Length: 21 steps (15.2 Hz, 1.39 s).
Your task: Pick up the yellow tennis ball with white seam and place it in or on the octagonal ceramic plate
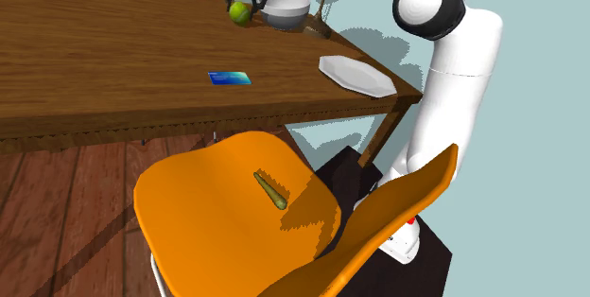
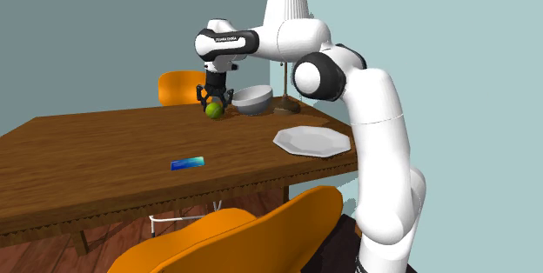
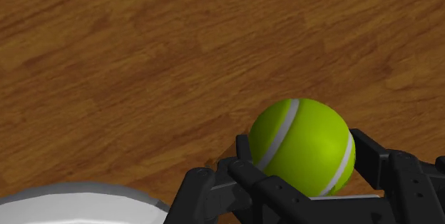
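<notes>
We see tool (image 3: 304, 148) clasping yellow-green tennis ball (image 3: 299, 138), white seam; fingers (image 3: 379, 164) touching ball; brown wood surface (image 3: 142, 58) beneath ball; white bowl (image 3: 78, 202) near ball.

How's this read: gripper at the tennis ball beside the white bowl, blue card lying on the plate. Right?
Not quite. The blue card lies on the bare table, apart from the plate, as the shoulder view shows. The rest holds: the gripper is at the tennis ball beside the white bowl.
</notes>
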Each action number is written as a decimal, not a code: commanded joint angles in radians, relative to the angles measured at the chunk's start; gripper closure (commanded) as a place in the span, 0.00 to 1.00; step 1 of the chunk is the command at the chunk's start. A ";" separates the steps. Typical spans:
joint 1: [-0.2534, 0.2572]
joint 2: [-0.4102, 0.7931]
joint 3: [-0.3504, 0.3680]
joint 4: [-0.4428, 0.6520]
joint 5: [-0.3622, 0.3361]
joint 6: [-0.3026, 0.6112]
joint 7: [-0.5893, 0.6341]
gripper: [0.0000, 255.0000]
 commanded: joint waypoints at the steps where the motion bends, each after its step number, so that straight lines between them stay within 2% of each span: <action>1: -0.001 0.006 0.000 0.034 0.000 -0.028 0.001 1.00; 14: -0.013 0.100 0.000 0.353 0.006 -0.253 0.012 1.00; 17: -0.008 -0.090 -0.006 0.070 -0.004 -0.161 -0.003 1.00; 21: -0.010 -0.284 -0.012 -0.187 -0.016 -0.098 -0.019 1.00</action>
